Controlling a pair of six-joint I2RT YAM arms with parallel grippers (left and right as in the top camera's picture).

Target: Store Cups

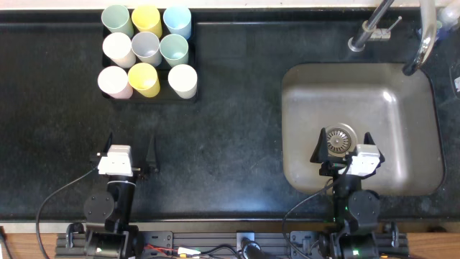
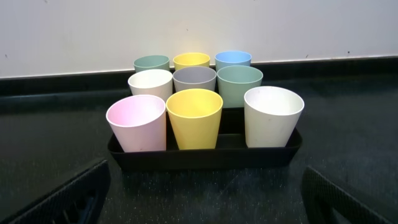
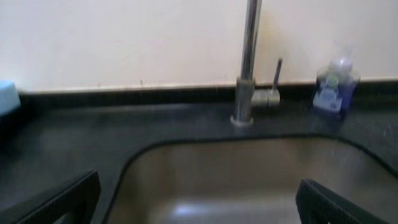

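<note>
left gripper has its two fingers spread wide apart and holds nothing, well above the black counter. it faces the nine cups, which stand upright in three rows inside a black tray near the back wall. right gripper is also spread wide and holds nothing, over the steel sink, with the faucet and a soap bottle behind the sink.
</note>
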